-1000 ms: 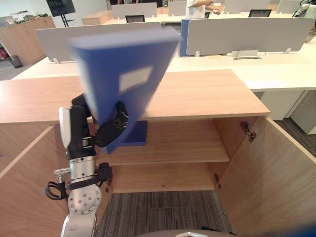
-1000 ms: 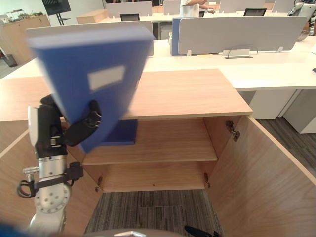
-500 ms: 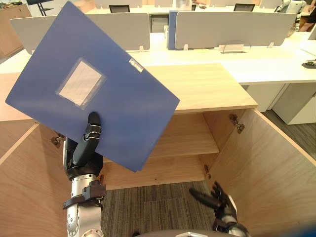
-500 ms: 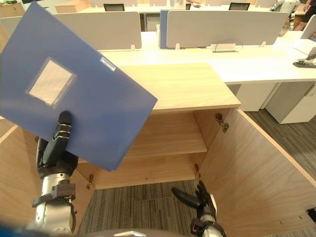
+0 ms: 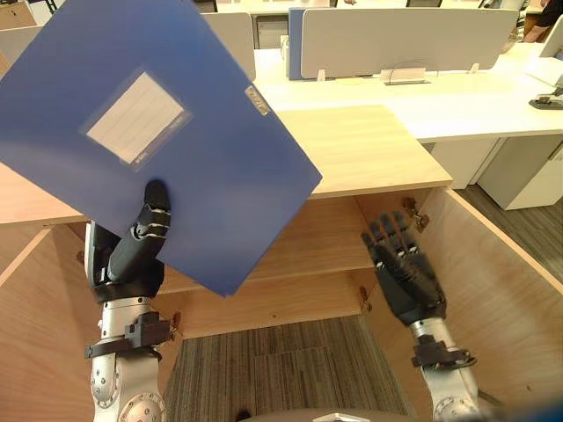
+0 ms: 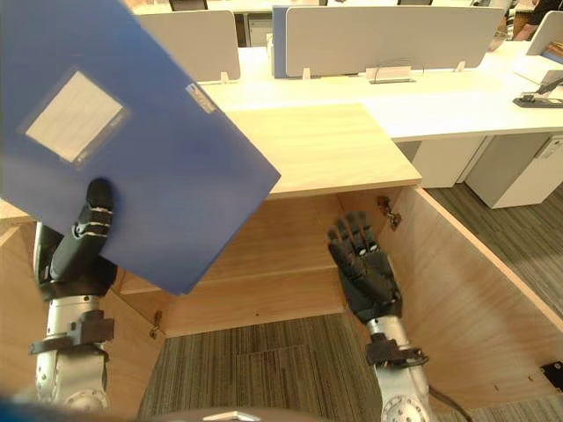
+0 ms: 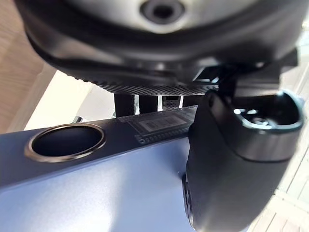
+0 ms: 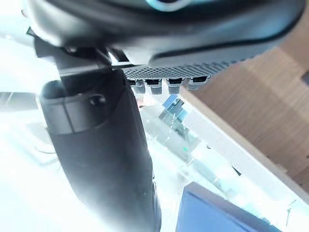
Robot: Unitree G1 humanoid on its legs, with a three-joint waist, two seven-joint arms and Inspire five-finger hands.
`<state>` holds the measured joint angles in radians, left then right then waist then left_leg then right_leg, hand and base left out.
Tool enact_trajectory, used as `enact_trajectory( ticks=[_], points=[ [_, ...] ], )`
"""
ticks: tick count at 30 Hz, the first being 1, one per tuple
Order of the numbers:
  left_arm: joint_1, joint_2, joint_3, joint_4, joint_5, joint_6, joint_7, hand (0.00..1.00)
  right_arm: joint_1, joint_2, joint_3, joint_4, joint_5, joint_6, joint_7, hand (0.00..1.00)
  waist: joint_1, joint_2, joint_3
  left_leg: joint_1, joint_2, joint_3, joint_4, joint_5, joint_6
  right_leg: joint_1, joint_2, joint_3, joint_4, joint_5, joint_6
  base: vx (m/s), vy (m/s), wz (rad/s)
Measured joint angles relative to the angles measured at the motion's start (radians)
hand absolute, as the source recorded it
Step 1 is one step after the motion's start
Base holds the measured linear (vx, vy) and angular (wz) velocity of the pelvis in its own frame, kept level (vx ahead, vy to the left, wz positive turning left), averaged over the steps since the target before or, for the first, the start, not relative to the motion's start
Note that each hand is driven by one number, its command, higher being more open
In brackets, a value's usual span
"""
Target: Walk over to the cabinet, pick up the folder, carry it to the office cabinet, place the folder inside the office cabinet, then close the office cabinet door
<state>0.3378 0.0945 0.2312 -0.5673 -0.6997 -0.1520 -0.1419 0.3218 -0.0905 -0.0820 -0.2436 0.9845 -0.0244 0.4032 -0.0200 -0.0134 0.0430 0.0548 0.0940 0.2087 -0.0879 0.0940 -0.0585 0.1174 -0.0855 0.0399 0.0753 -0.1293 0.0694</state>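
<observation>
We clamp the blue folder (image 5: 202, 167) in left hand (image 5: 132, 255) — right hand (image 5: 405, 274) splayed, empty | at open office cabinet (image 5: 352, 149) | placing, door-closing left to do.

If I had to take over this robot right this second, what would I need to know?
Hands: the left robot hand is shut on the folder, held up tilted in front of the cabinet. The right robot hand is open and holds nothing, raised beside the open right door.
Done: folder picked up and brought to the cabinet.
Left: set the folder on a shelf, then close the cabinet.
</observation>
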Motion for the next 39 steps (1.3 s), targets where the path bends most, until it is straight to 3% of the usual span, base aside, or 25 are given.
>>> enact_trajectory(
  ticks=[4,10,17,32,33,38,39],
  points=[
    [-0.029,0.03,0.003,0.003,0.015,0.0,-0.028,0.0,-0.051,-0.029,-0.016,0.0,0.001,-0.009,-0.004,1.0,0.0,0.007,-0.002,0.0,0.0,0.0,0.0,-0.002,-0.003,0.0,0.0,0.0,0.001,0.0,0.0,-0.01,0.001,0.0],
    [-0.103,0.104,0.007,0.034,0.044,0.0,-0.087,0.0,-0.179,-0.181,-0.014,0.003,-0.013,-0.008,-0.015,1.0,0.002,0.025,-0.012,0.004,0.0,0.0,0.0,0.003,0.003,0.0,0.002,0.004,0.003,0.001,0.002,-0.03,0.002,-0.02],
    [-0.127,0.198,-0.02,0.067,0.201,0.0,-0.136,0.0,-0.316,-0.277,0.003,0.01,-0.086,-0.007,-0.015,1.0,0.01,0.031,-0.015,0.008,0.0,-0.003,0.0,0.005,0.005,0.004,0.001,0.003,0.005,0.001,0.002,0.0,0.0,0.0],
    [-0.135,0.286,-0.123,0.068,0.239,-0.004,-0.168,0.0,-0.541,-0.466,0.229,0.065,-0.17,-0.001,0.007,1.0,0.015,0.033,-0.021,0.007,-0.001,-0.02,-0.001,0.026,0.011,0.009,0.002,-0.012,0.011,0.001,0.002,-0.02,0.001,0.02],
    [-0.139,0.294,-0.128,0.068,0.239,-0.009,-0.16,0.0,-0.582,-0.511,0.264,0.082,-0.169,0.0,0.007,0.0,0.015,0.033,-0.021,0.005,-0.001,-0.022,-0.001,0.029,0.011,0.008,0.002,-0.014,0.011,0.001,0.002,-0.05,0.004,0.02],
    [-0.141,0.296,-0.133,0.068,0.228,-0.044,-0.127,0.0,-0.708,-0.656,0.355,0.088,-0.159,0.001,0.007,0.0,0.02,0.03,-0.024,0.001,0.0,-0.027,-0.001,0.036,0.011,0.006,0.003,-0.018,0.012,0.001,0.002,-0.05,0.005,0.04],
    [-0.141,0.298,-0.139,0.071,0.22,-0.057,-0.123,1.0,-0.741,-0.684,0.371,0.09,-0.158,0.001,0.007,0.0,0.022,0.029,-0.027,0.0,0.0,-0.028,-0.001,0.037,0.011,0.005,0.004,-0.018,0.012,0.001,0.002,0.0,0.0,0.0]
  ],
)
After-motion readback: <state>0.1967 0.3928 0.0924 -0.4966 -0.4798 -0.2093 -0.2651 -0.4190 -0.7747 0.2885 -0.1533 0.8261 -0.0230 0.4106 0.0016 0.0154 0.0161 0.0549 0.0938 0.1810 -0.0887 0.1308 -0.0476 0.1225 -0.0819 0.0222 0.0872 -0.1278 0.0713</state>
